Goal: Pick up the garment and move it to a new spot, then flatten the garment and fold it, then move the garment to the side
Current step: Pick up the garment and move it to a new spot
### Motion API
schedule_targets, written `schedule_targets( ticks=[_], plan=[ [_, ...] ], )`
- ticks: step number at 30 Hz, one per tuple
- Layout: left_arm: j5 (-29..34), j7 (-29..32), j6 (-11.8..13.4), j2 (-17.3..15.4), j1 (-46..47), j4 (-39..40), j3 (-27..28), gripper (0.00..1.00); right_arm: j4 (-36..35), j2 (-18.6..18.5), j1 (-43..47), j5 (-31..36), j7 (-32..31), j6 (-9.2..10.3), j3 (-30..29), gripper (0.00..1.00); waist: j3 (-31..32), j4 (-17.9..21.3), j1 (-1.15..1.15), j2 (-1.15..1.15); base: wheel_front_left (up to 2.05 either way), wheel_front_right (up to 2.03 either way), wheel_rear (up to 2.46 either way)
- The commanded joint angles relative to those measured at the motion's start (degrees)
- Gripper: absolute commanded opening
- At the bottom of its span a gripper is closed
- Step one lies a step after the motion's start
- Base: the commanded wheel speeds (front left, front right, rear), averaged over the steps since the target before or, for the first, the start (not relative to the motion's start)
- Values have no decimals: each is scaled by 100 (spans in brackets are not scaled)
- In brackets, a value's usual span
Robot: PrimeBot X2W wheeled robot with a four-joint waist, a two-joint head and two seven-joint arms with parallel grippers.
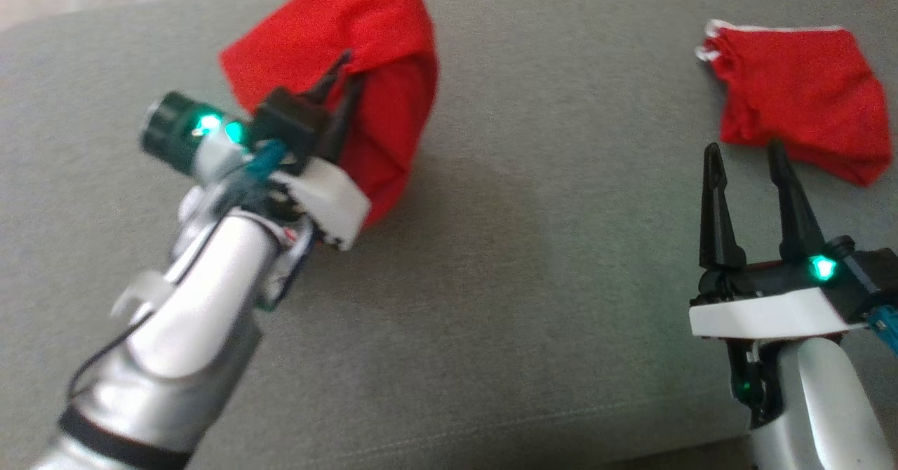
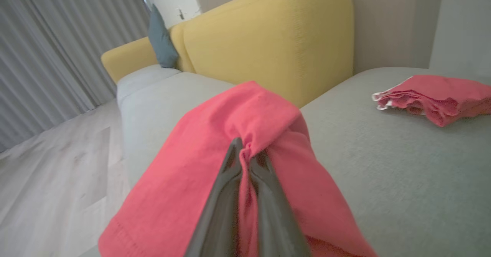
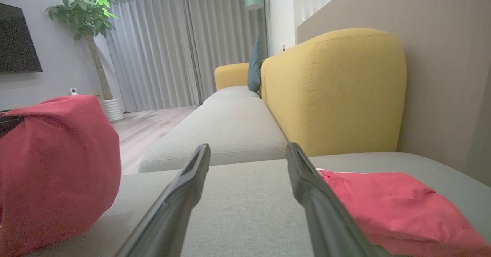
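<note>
Red soft cloth garment (image 1: 393,28) is hanging limp and light over the grey sofa seat (image 1: 533,259), left gripper (image 1: 349,70) pinching its bunched fold; right gripper (image 1: 744,153) is standing wide open; corners probably offering cleaner holds.

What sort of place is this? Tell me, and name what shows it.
Probably a home living room: a grey sofa with a yellow backrest, floor-length curtains, and a potted plant beside a dark wall-mounted screen.

The garment (image 2: 180,180) is running off the left wrist view's bottom edge, its pinched fold lying partly hidden between the fingers of my left gripper (image 2: 247,153); my left forearm (image 1: 189,316) is showing blurred in the head view.
</note>
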State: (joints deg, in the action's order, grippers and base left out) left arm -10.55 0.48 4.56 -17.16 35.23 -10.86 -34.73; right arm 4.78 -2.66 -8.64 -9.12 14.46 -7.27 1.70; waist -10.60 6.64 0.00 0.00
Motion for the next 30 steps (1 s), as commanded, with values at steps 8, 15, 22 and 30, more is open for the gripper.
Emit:
schedule_targets(
  ticks=[8, 15, 22, 30],
  plan=[
    [212, -307, 249, 787, 778, -584, -201, 75, -227, -21, -182, -159, 53, -22, 171, 100, -241, 650, 0, 0, 0, 0, 0],
    [134, -669, 128, 1183, 890, -1319, -499, 100, -246, -21, -180, -197, 53, -22, 101, 100, -310, 703, 0, 0, 0, 0, 0],
    [-98, -1027, 155, 1149, 882, -1638, -312, 100, -246, -21, -163, -106, 53, -22, 1, 100, -216, 293, 0, 0, 0, 0, 0],
    [-410, -1336, 343, 747, 533, -1493, 145, 100, -201, -21, -79, 117, 53, -22, -80, 100, 77, -519, 0, 0, 0, 0, 0]
  ],
)
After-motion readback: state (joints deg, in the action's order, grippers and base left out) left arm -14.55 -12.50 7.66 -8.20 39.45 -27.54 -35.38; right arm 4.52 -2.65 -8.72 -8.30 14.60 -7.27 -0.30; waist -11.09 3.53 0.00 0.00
